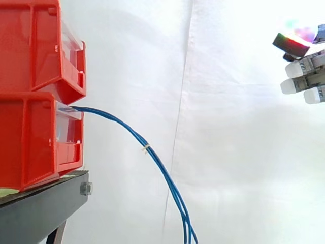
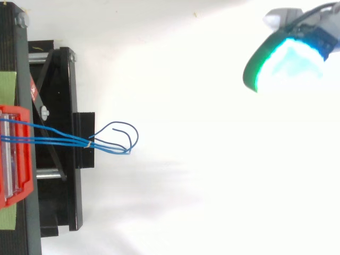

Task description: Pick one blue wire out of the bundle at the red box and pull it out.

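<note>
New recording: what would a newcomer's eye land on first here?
The stacked red bins at the left of the side view sit on a black stand. A tied bundle of blue wires arcs out of the lower bin and down. At upper right the hand, its pads glowing, hangs well apart from the wires with straight fingers, holding nothing.

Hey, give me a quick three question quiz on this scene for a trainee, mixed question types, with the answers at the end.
1. True or false: the hand touches the wires.
2. Leaving the lower bin, the wires: A rise, B droop, C lie level.
3. Fill in: a small white ____ binds the wires.
Key: 1 false; 2 B; 3 tie.
</note>
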Robot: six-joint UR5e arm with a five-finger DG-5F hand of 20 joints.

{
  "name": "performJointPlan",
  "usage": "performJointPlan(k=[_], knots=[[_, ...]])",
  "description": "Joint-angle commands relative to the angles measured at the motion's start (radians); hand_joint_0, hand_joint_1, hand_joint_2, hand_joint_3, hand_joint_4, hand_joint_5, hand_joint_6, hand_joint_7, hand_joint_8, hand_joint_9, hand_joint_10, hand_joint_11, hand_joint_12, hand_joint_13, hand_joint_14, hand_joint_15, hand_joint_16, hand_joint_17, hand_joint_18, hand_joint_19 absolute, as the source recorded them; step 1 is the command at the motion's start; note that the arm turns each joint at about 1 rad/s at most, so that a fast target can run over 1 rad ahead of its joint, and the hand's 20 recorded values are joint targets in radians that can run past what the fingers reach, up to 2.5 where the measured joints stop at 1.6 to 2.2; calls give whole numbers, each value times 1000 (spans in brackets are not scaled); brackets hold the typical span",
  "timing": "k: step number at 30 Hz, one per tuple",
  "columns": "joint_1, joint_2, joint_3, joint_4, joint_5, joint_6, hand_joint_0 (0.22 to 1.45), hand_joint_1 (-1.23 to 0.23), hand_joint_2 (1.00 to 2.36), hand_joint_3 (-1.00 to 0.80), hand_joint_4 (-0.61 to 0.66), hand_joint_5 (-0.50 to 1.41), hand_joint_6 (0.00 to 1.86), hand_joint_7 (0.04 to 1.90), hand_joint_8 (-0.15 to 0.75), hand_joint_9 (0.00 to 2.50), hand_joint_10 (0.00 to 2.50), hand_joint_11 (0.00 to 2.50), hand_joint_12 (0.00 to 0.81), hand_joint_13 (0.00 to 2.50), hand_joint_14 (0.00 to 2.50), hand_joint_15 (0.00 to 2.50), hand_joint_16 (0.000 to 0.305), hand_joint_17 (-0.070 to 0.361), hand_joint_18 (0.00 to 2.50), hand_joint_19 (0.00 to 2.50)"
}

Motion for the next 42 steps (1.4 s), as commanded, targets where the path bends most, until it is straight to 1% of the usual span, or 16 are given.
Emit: performJointPlan(k=[1,5,8,12,17,20,22,25,29,30,31,33,34,37,40,42], knots=[[2,0,1,12,55,-70,503,-471,1003,-473,371,-182,502,726,376,548,0,81,447,227,0,41,66,149,326,163],[4,-2,1,27,104,-123,504,-470,1002,-469,374,-182,502,725,379,559,1,83,449,241,0,40,66,148,334,174],[5,-11,-1,46,170,-165,505,-471,1002,-472,377,-181,502,728,378,564,4,89,450,248,0,38,66,148,342,177],[5,-40,1,53,227,-174,506,-470,1002,-471,380,-177,502,734,379,578,1,95,451,262,0,48,66,148,356,185],[8,-123,1,70,255,-171,508,-475,1002,-473,379,-176,502,738,383,589,4,108,451,270,0,49,66,149,375,197],[8,-147,1,103,255,-169,509,-477,1002,-473,381,-175,502,741,384,593,3,112,452,274,0,54,66,148,380,196],[8,-181,1,172,259,-175,509,-478,1002,-476,381,-175,502,741,383,594,5,118,452,274,2,53,66,148,381,196],[8,-204,4,213,262,-191,509,-480,1002,-475,385,-175,502,745,384,596,3,118,452,277,0,52,66,148,387,197],[10,-253,42,222,270,-246,510,-482,1002,-476,386,-173,502,743,384,601,3,125,452,280,2,51,66,148,395,204],[10,-264,53,221,269,-251,510,-482,1002,-472,387,-173,502,743,383,602,4,126,453,280,1,58,66,148,397,203],[11,-301,84,221,267,-257,510,-482,1002,-472,388,-172,502,743,383,602,3,127,452,281,0,52,66,148,397,203],[11,-316,94,221,267,-257,510,-482,1002,-472,390,-172,502,746,383,603,3,122,452,281,1,56,66,148,398,203],[13,-350,125,219,261,-248,510,-483,1002,-473,388,-172,502,745,386,605,3,122,453,281,2,54,66,148,398,204],[22,-404,193,218,241,-243,511,-483,1002,-473,391,-171,502,748,385,609,3,121,452,282,2,55,66,148,400,204],[28,-485,288,201,196,-243,511,-482,1002,-471,392,-170,502,749,387,611,3,123,453,283,2,55,66,148,401,204],[30,-522,329,187,181,-240,511,-482,1002,-470,396,-169,502,751,387,611,3,135,453,285,2,55,66,148,402,210]])
